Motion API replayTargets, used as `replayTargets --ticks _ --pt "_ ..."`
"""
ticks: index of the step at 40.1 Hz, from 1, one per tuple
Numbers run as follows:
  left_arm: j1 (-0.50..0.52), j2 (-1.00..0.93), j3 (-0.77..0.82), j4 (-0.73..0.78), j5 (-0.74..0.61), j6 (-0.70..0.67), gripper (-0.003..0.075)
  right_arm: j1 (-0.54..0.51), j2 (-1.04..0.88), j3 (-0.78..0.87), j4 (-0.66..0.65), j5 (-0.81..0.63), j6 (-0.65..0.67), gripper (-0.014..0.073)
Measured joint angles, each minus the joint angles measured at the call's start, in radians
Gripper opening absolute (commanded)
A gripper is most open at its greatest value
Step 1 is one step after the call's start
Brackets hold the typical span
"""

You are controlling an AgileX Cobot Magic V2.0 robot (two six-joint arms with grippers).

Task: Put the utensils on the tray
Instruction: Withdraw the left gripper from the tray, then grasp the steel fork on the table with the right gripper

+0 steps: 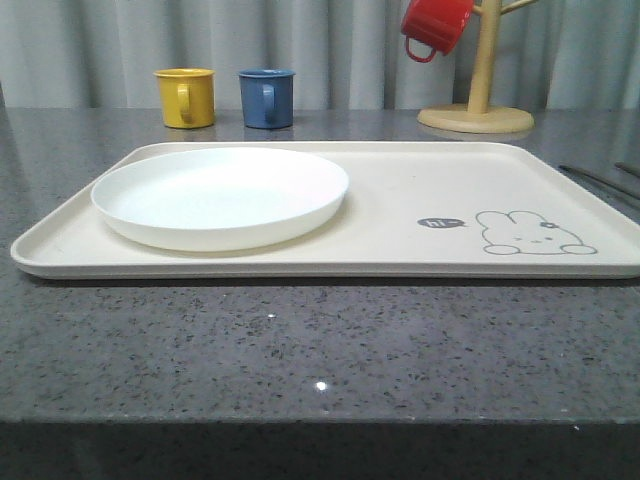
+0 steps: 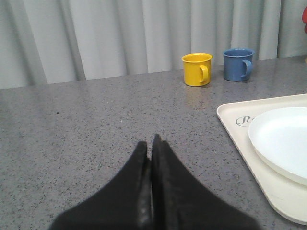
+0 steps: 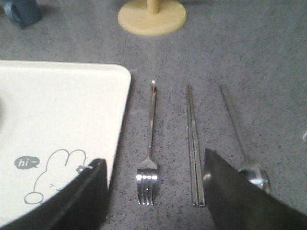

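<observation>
Three utensils lay side by side on the grey speckled worktop (image 3: 268, 57), just beside the short edge of the cream tray (image 3: 62, 110) that carries the rabbit drawing (image 3: 55, 175), none of them on it. The fork (image 3: 149, 158) was nearest the tray, close to its rim but apart from it, with its prongs toward the camera. The pair of chopsticks (image 3: 194, 143) lay next, pressed together, and the spoon (image 3: 242, 143) lay farthest out, its bowl partly hidden behind one dark finger. All three ran roughly parallel to each other and to that edge of the tray.

The right gripper (image 3: 156, 191) hung above them with its fingers (image 3: 230, 196) spread wide apart, the fork and chopsticks showing in the gap and nothing held. The left gripper (image 2: 149, 148) hovered over bare worktop off the tray's other end, its fingers (image 2: 136, 177) pressed together on nothing.

On the tray sat a round white plate (image 1: 220, 195), toward the left end. Behind the tray stood a yellow mug (image 1: 185, 97) and a blue mug (image 1: 267, 97), near each other, and a red mug (image 1: 435, 25) hung on a wooden mug stand (image 1: 478, 100).
</observation>
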Motion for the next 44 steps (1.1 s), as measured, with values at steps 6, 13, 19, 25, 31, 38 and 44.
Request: replayTargets --ticks 6,13,19,25,31,38,44 --pt "0.000 0.000 0.000 0.000 0.000 0.000 -0.0018 0.000 0.222 -0.147 0.000 0.110 0.000 0.0435" --pt "0.000 0.000 0.000 0.000 -0.001 0.000 -0.0018 0.000 0.430 -0.294 0.000 0.238 0.000 0.0435" --pt "0.000 0.000 0.000 0.000 -0.001 0.000 -0.0018 0.000 0.577 -0.380 0.000 0.305 0.000 0.0433" --pt "0.000 0.000 0.000 0.000 -0.001 0.000 -0.0018 0.011 0.682 -0.422 0.000 0.310 0.000 0.0433" --pt "0.000 0.000 0.000 0.000 -0.001 0.000 -0.0018 0.029 0.757 -0.429 0.004 0.291 0.000 0.0433" --pt "0.000 0.000 0.000 0.000 -0.001 0.000 -0.0018 0.029 0.824 -0.429 0.006 0.265 0.000 0.0433" --pt "0.000 0.000 0.000 0.000 -0.001 0.000 -0.0018 0.029 0.855 -0.431 0.006 0.251 0.000 0.0392"
